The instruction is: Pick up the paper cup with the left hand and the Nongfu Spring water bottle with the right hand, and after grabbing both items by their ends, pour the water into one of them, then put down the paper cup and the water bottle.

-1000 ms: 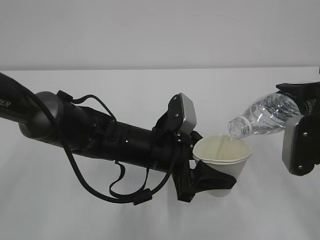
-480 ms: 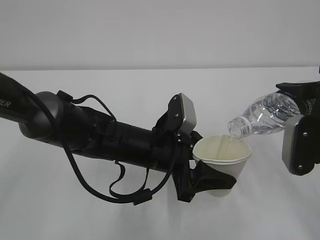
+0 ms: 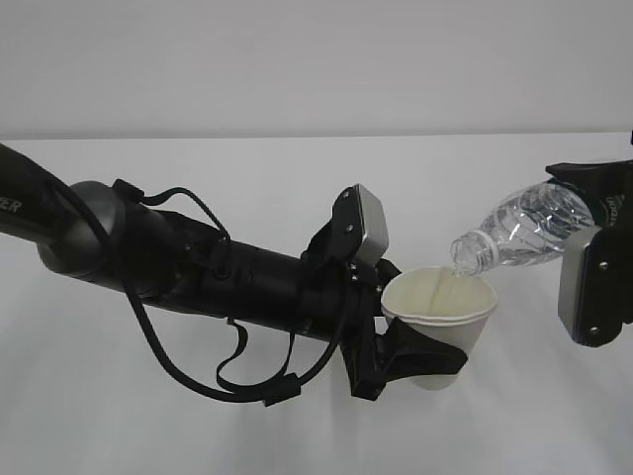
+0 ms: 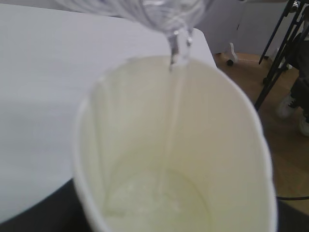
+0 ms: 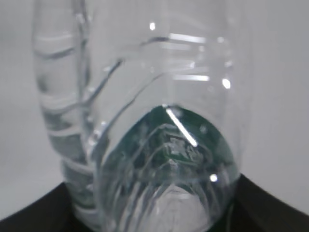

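The white paper cup [image 3: 442,315] is held upright above the table, and my left gripper [image 3: 420,356] is shut on its lower body with black fingers [image 3: 396,361] on either side. In the left wrist view its cream inside [image 4: 217,145] fills the frame. The clear Nongfu Spring water bottle [image 3: 522,234] lies tilted, its open mouth [image 3: 465,259] down over the cup's rim. My right gripper [image 3: 589,218] is shut on the bottle's base end. A thin stream of water [image 4: 174,96] runs into the cup and pools at the bottom [image 4: 154,198]. The bottle's green label [image 5: 178,145] shows in the right wrist view.
The white table [image 3: 247,178] lies under both arms. A loose black cable [image 3: 237,381] hangs below the left arm. Beyond the table's far edge, the left wrist view shows brown floor [image 4: 285,159] and black stand legs [image 4: 282,43].
The bottle has kept its place and tilt. The cup and the left arm have not moved.
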